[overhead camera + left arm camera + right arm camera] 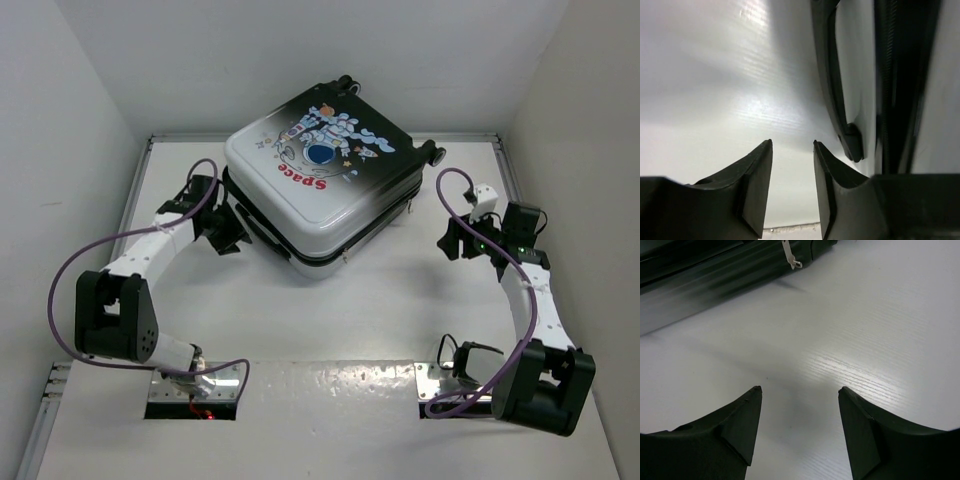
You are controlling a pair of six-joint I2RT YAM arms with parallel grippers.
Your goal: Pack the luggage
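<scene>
The luggage (320, 185) lies flat and closed at the back middle of the table, its astronaut and red "Space" print facing up. My left gripper (226, 232) sits at the case's left side, open, with nothing between its fingers. In the left wrist view that gripper (792, 144) hovers over bare table, and the case's black side handle (839, 95) runs just to the right of it, apart from the fingers. My right gripper (456, 240) stands open to the right of the case. In the right wrist view it (800, 390) holds nothing, and the luggage's dark edge (700, 280) with a metal zipper pull (791, 256) lies ahead.
White walls (90, 120) enclose the table on the left, back and right. The case's black wheels (437, 155) point to the back right. Purple cables (60, 290) loop beside both arms. Metal base plates (225, 375) sit at the near edge.
</scene>
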